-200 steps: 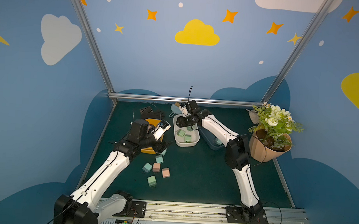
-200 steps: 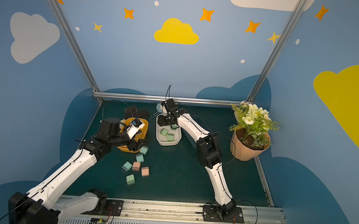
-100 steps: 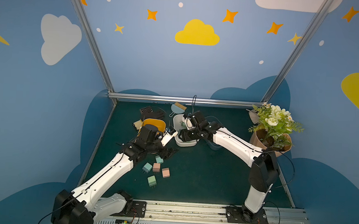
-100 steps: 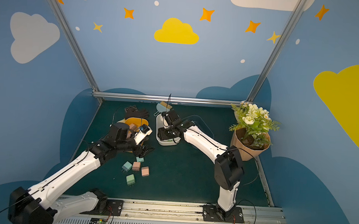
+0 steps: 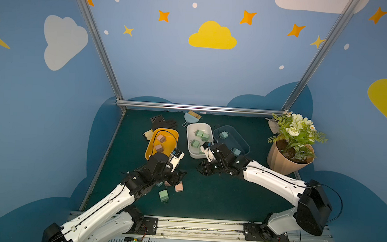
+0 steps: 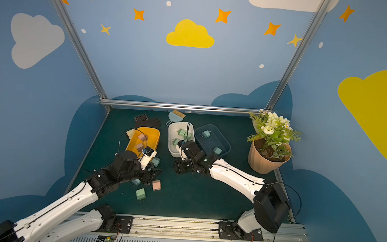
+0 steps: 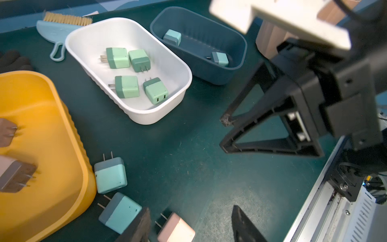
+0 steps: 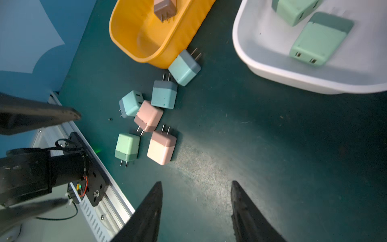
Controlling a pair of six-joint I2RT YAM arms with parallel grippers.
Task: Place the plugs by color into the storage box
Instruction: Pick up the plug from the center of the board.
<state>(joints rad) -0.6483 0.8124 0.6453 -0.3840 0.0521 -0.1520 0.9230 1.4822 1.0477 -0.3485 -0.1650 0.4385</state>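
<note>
1. The left gripper (image 7: 191, 207) hung low over the loose plugs (image 8: 148, 116) at 7 o'clock on the mat (image 5: 217, 196). Its jaws were apart, and a pink plug (image 7: 177, 230) lay on the mat below its fingers.
2. The right gripper (image 8: 196, 181) stood near the mat's centre, jaws apart and holding nothing.
3. Six plugs lay loose: three blue, two pink and one green.
4. Two pink plugs sat in the yellow bin (image 5: 169, 138) at 10 o'clock, four green in the white bin (image 5: 201, 126) at 12, and two blue in the dark blue bin (image 5: 235, 138) at 1.
</note>
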